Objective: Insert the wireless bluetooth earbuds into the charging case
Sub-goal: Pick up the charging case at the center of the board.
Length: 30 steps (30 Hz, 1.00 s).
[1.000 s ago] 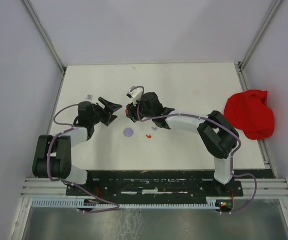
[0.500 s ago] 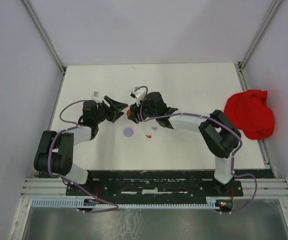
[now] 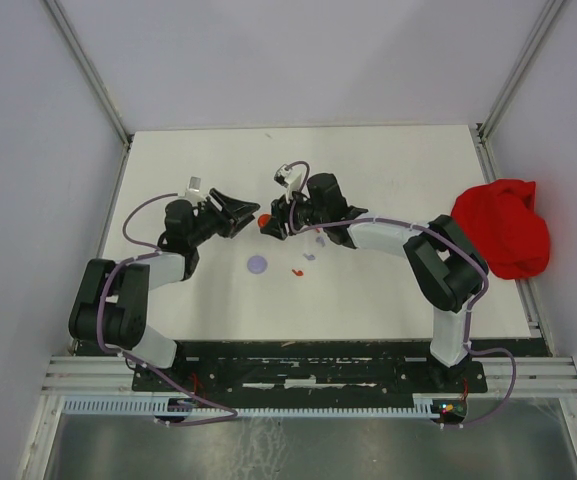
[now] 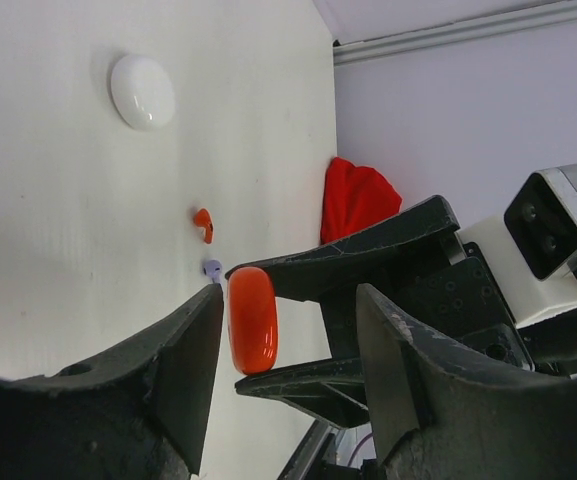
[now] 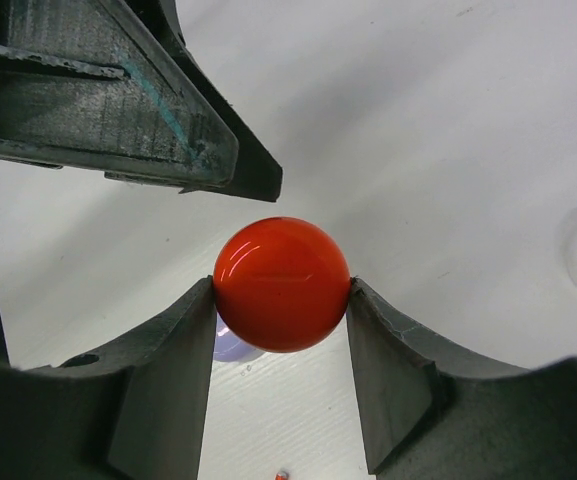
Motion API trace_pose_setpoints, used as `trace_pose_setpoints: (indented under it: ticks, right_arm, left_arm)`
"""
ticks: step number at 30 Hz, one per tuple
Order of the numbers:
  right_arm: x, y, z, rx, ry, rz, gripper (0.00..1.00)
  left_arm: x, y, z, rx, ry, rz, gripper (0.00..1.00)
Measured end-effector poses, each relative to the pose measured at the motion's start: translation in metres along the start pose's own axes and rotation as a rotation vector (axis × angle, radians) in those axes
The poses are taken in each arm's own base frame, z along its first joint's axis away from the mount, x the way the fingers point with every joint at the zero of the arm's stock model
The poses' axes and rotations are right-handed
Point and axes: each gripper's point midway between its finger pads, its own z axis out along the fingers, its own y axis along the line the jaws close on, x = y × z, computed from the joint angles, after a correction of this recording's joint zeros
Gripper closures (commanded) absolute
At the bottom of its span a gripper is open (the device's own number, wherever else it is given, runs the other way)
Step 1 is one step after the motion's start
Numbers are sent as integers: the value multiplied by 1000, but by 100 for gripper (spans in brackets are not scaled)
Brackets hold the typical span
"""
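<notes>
My right gripper [image 3: 269, 224] is shut on a red round charging case [image 3: 264, 223], closed and held above the table; its fingers pinch the case's two sides in the right wrist view [image 5: 281, 283]. My left gripper [image 3: 251, 217] is open, right beside the case. In the left wrist view the case [image 4: 252, 320] shows edge-on, close to one left finger, with a gap to the other. A red earbud [image 3: 295, 271] and a purple earbud [image 3: 310, 256] lie on the table; both show in the left wrist view, red [image 4: 203, 222] and purple [image 4: 211, 268]. Another red and another purple earbud show by the right gripper in the top view.
A purple round case [image 3: 258, 264] lies on the table below the grippers. A white round case [image 4: 142, 90] lies farther off. A red cloth [image 3: 501, 228] sits at the right edge. White walls enclose the table.
Both grippers have moved farther from the bases and to the right. The left gripper has closed in on the red case, which stays in the right gripper.
</notes>
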Motion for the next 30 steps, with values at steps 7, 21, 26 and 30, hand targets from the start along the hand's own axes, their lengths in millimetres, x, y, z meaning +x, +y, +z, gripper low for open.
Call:
trace_pose_setpoints:
  ticks: [7, 21, 26, 30]
  right_arm:
    - [1, 7, 0, -37, 5, 6, 56]
    - [1, 10, -1, -55, 7, 7, 56]
    - [1, 10, -1, -55, 7, 8, 56]
    - [1, 9, -1, -54, 8, 12, 56]
  left_arm:
    - [9, -2, 3, 20, 32, 6, 40]
    - [16, 2, 6, 14, 55, 0, 53]
    - [17, 2, 6, 13, 55, 1, 53]
    - [18, 2, 6, 13, 56, 1, 54]
